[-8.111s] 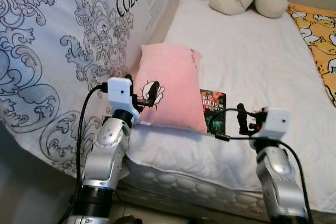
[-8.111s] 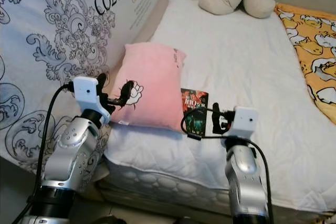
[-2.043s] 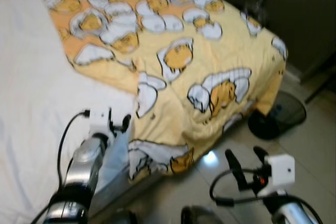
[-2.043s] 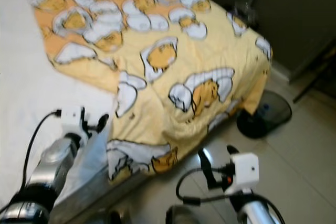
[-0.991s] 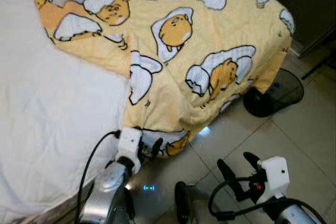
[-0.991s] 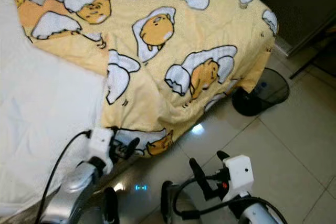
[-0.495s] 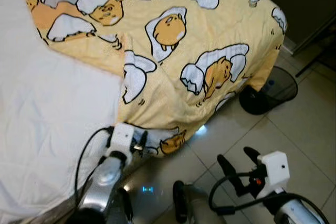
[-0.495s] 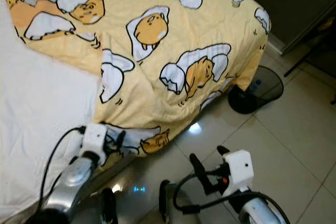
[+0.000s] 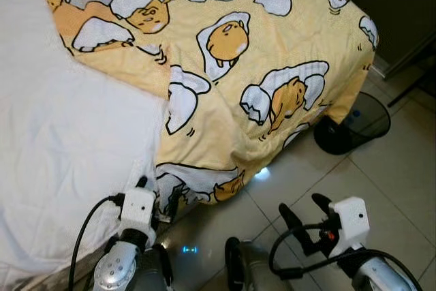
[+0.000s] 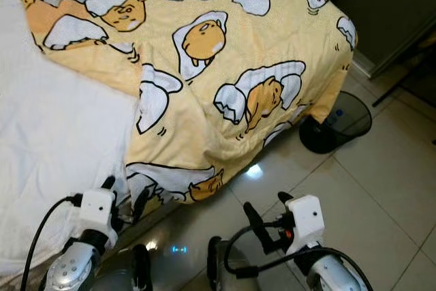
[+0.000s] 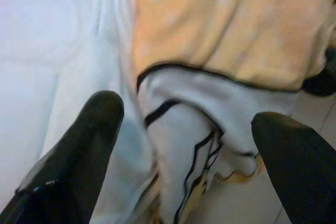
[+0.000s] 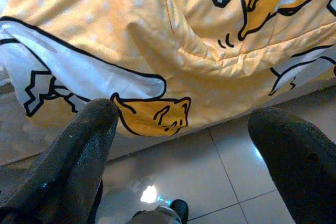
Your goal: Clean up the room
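Yellow blanket hung crooked off the bed corner, probably the thing to straighten. Left gripper sat wide apart by its drooping hem, holding nothing; right gripper was wide apart over the floor. Far end of the bed was cut off.

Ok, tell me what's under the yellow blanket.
The yellow blanket lies over the bed's end, overlapping the white sheet and hanging toward the tile floor. Beside its hem stands a dark round base. Whatever is beneath the blanket is covered.
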Tool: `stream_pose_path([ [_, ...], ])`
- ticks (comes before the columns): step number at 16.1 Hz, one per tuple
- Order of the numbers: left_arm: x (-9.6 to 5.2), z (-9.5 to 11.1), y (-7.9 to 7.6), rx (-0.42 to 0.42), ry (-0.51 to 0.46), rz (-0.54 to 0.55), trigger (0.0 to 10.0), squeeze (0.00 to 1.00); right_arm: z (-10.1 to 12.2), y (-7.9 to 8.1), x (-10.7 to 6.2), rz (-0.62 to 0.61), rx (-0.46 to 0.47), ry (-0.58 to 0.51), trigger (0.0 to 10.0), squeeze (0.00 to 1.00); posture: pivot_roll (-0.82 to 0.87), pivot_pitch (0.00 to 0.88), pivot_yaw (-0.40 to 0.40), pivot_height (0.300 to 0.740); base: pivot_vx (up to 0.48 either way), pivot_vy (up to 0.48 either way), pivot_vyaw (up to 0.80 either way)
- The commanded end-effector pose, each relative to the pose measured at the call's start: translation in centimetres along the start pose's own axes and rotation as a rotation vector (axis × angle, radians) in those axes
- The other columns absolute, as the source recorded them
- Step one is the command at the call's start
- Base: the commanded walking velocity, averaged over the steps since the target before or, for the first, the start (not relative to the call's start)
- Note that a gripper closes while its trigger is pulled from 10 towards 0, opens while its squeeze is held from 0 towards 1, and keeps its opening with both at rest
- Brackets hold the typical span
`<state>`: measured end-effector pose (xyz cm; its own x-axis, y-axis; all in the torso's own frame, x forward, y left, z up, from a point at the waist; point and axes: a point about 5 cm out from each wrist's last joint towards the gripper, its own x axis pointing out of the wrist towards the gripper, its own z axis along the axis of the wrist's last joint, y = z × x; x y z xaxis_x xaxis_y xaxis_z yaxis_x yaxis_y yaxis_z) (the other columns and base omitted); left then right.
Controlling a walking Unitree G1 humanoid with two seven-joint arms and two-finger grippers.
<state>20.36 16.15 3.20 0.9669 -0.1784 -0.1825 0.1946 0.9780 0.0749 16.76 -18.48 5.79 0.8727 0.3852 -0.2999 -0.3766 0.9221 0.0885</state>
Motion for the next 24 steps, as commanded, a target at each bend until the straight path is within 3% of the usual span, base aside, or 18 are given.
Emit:
stream_pose_path([
  [1,-0.3,-0.3,-0.4,-0.023,0.025,-0.013,10.0,0.0,-0.7,-0.2,-0.3,0.005,-0.007,0.031,10.0,0.0,-0.18,0.209,-0.097,0.731,0.0,0.0,0.0],
  [3,0.6,-0.3,-0.6,-0.055,0.031,-0.001,10.0,0.0,-0.7,-0.1,-0.1,0.01,-0.007,0.028,10.0,0.0,-0.18,0.202,-0.1,0.731,0.0,0.0,0.0],
  [7,2.5,-2.1,-0.4,-0.022,0.112,0.038,10.0,0.0,-0.6,0.1,-0.1,0.026,-0.01,0.018,10.0,0.0,-0.2,0.198,-0.103,0.731,0.0,0.0,0.0],
  [9,4.1,-2.5,1.1,0.016,0.16,0.099,10.0,0.0,-0.5,0.2,-0.6,0.03,-0.019,0.018,10.0,0.0,-0.24,0.211,-0.106,0.731,0.0,0.0,0.0],
  [12,4.8,-3.2,2.0,0.045,0.196,0.148,10.0,0.0,-0.8,0.1,-1.4,0.01,-0.014,0.029,10.0,0.0,-0.26,0.222,-0.104,0.731,0.0,0.0,0.0],
  [14,4.9,-3.4,1.6,0.007,0.201,0.134,10.0,0.0,-0.9,0.3,-1.5,0.008,-0.01,0.033,10.0,0.0,-0.26,0.224,-0.104,0.731,0.0,0.0,0.0],
  [16,5.1,-3.9,-0.1,-0.05,0.208,0.061,9.8,0.0,-0.9,0.3,-1.6,0.007,-0.008,0.033,10.0,0.0,-0.26,0.229,-0.109,0.731,0.0,0.0,0.0],
  [18,6.0,-3.9,-2.3,-0.104,0.222,-0.064,0.0,0.0,-0.6,0.2,-1.1,0.013,-0.01,0.026,10.0,0.0,-0.25,0.229,-0.118,0.731,0.0,0.0,0.0],
  [22,8.1,-3.2,-3.5,-0.084,0.274,-0.134,0.0,0.0,0.2,-0.1,-0.3,0.023,-0.026,0.003,10.0,0.0,-0.25,0.214,-0.121,0.731,0.0,0.0,0.0],
  [24,8.4,-3.1,-3.8,-0.096,0.283,-0.156,0.0,0.0,0.5,-0.3,0.1,0.021,-0.028,-0.006,10.0,0.0,-0.24,0.204,-0.124,0.731,0.0,0.0,0.0],
])
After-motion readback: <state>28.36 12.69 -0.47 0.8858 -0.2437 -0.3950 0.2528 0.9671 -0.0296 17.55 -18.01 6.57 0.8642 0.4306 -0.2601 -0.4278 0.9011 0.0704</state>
